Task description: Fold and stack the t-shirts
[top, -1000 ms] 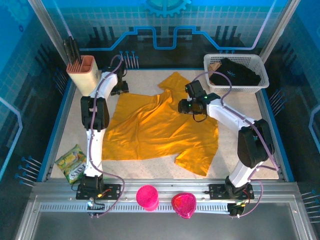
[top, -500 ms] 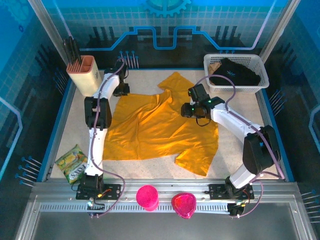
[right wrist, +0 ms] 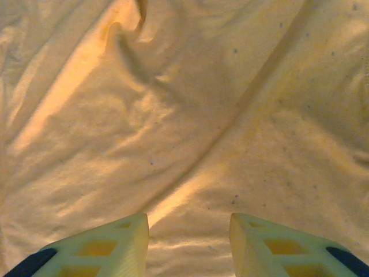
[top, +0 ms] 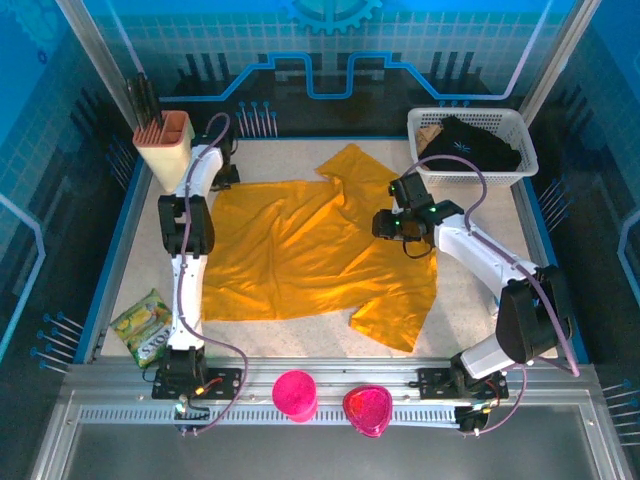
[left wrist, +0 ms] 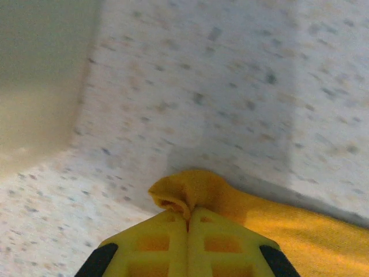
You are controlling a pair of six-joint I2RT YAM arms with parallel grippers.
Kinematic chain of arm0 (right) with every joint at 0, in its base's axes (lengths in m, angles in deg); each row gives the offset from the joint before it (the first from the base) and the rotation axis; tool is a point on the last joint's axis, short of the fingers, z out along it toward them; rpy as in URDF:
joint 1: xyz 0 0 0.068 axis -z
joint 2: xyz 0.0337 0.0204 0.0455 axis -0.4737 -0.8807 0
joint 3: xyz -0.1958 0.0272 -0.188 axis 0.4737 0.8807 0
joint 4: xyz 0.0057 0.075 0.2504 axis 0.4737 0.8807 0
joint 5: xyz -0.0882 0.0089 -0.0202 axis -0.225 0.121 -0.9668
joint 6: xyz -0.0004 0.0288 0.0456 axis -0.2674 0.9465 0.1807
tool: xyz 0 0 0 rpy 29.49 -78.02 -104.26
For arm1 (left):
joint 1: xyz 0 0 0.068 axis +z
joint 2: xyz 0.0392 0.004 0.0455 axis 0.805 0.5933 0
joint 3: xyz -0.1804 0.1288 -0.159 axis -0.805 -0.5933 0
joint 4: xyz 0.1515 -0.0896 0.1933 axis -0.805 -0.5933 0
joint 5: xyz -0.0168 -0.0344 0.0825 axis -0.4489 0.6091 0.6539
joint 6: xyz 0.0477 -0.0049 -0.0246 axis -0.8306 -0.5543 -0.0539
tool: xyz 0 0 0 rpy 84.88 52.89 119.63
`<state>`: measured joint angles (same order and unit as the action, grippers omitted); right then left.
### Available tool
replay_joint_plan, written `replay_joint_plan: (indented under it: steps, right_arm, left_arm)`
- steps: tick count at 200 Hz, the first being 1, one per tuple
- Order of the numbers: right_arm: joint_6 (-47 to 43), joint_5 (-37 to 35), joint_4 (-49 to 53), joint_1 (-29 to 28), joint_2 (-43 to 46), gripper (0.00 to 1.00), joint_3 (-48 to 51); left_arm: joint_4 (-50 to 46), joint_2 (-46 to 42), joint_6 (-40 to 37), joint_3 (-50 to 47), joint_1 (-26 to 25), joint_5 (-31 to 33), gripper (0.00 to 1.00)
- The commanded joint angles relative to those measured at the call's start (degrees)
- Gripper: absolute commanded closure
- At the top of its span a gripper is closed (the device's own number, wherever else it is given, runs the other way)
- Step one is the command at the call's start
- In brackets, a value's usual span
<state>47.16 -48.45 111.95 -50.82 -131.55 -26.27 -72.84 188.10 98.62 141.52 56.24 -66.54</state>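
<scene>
An orange-yellow t-shirt (top: pixel 300 250) lies spread and wrinkled across the middle of the table, one sleeve pointing to the far side. My left gripper (top: pixel 222 181) is at the shirt's far left corner, beside the holder. In the left wrist view the left gripper (left wrist: pixel 188 214) is shut on a bunched fold of the t-shirt (left wrist: pixel 199 187), just above the speckled table. My right gripper (top: pixel 386 226) hovers over the shirt's right part. The right wrist view has the right gripper (right wrist: pixel 188 228) open, with the t-shirt (right wrist: pixel 184 115) below and nothing between its fingers.
A beige utensil holder (top: pixel 165 150) stands at the far left, close to the left gripper. A white basket (top: pixel 478 177) with dark clothing sits at the far right. A snack packet (top: pixel 143 325) lies near left. A pink cup (top: pixel 294 393) and pink bowl (top: pixel 366 408) rest on the front rail.
The left gripper has shut on the shirt's far left corner and drawn it left toward the holder, stretching that edge. The right gripper has drifted to the right over the shirt.
</scene>
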Motion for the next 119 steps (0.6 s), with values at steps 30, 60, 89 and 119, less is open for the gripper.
replay_joint_plan:
  steps: [30, 60, 89, 119]
  right_arm:
    - [2.45, -4.71, 2.97, 1.84, -5.42, 0.58, -0.34]
    - [6.22, -6.82, 6.85, 4.14, -11.70, 0.73, -0.57]
    - [9.72, -7.79, 6.64, 6.30, -12.60, 0.84, 3.22]
    - [13.27, -8.49, 7.39, 8.06, -12.20, 0.98, 6.88]
  left_arm:
    - [3.38, -4.00, -0.83, 0.13, 0.34, 5.65, 1.00]
    - [4.28, -4.38, -0.89, -1.52, 0.35, 5.24, 1.00]
    - [4.93, -4.63, -1.08, -3.45, 0.35, 5.22, 1.00]
    - [5.11, -4.85, -1.13, -4.54, 0.35, 5.07, 1.00]
